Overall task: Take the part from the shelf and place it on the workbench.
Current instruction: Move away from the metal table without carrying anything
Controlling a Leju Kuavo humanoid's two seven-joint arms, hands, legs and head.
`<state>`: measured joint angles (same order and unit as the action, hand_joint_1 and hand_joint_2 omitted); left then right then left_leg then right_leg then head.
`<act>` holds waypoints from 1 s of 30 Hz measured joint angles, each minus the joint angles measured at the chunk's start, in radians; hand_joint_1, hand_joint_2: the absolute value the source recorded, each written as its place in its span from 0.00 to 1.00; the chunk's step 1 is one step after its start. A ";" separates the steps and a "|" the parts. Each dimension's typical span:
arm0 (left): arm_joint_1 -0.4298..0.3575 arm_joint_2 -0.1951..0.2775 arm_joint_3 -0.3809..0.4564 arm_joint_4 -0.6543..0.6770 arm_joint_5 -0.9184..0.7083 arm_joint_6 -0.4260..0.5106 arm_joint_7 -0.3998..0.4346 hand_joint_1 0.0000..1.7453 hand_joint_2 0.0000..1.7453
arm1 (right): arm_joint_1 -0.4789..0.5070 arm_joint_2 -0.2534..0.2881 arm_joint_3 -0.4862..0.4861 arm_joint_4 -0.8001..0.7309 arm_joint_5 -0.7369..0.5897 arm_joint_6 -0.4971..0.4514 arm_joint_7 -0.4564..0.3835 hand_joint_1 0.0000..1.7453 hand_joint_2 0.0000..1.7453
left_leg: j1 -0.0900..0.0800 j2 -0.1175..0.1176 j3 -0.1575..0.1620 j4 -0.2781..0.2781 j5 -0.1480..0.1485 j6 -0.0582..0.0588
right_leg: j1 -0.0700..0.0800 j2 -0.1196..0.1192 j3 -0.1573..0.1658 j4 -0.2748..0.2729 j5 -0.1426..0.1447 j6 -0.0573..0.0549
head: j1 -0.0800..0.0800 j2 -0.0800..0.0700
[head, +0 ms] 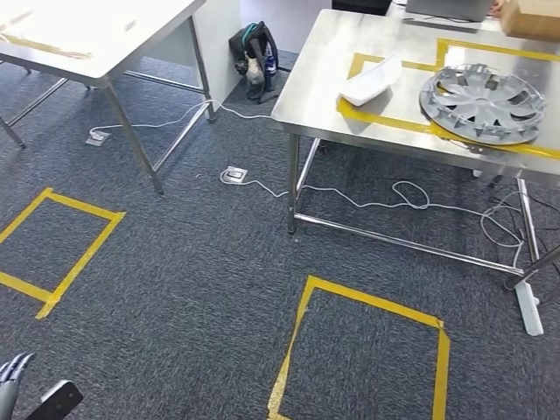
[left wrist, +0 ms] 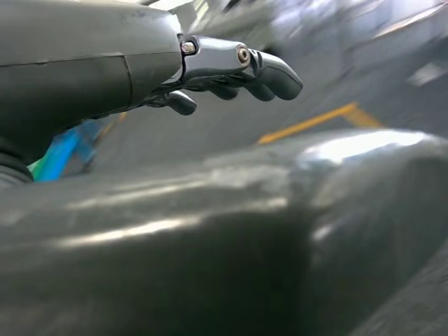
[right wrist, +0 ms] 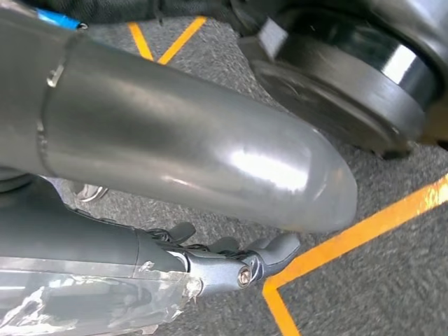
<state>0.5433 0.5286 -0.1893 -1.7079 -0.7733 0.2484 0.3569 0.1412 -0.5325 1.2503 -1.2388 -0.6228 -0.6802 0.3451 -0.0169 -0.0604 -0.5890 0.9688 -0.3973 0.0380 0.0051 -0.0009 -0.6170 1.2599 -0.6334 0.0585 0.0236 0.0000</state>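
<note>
- I see the round silver plastic wheel cover (head: 483, 103) lying flat on the steel workbench (head: 317, 79), upper right of the frame, inside yellow tape lines.
- A white curved plastic part (head: 371, 81) lies just left of it, on the same bench.
- My left hand (left wrist: 232, 70) hangs with its fingers spread and a little bent, holding nothing.
- My right hand (right wrist: 232, 260) is the same, loose and holding nothing, above grey carpet (right wrist: 380, 280) with yellow tape.

Brushed-steel workbench (head: 324, 83) — rough carpet (head: 198, 262)
</note>
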 joint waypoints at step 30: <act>-0.033 -0.844 0.914 0.174 -0.260 -0.593 -0.205 0.00 0.00 | 0.060 -0.028 -0.032 -0.084 -0.004 -0.016 -0.006 0.00 0.00 | 0.017 0.021 0.053 -0.026 -0.026 -0.006 | -0.028 -0.001 0.044 -0.025 -0.023 0.022 | 0.006 0.000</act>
<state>0.5102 -0.3149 0.7243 -1.5334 -1.0330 -0.3443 0.1519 0.2012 -0.5606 1.2185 -1.3230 -0.6269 -0.6958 0.3387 0.0004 -0.0394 -0.5363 0.9431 -0.4229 0.0318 -0.0231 -0.0017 -0.5731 1.2352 -0.6562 0.0802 0.0296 0.0004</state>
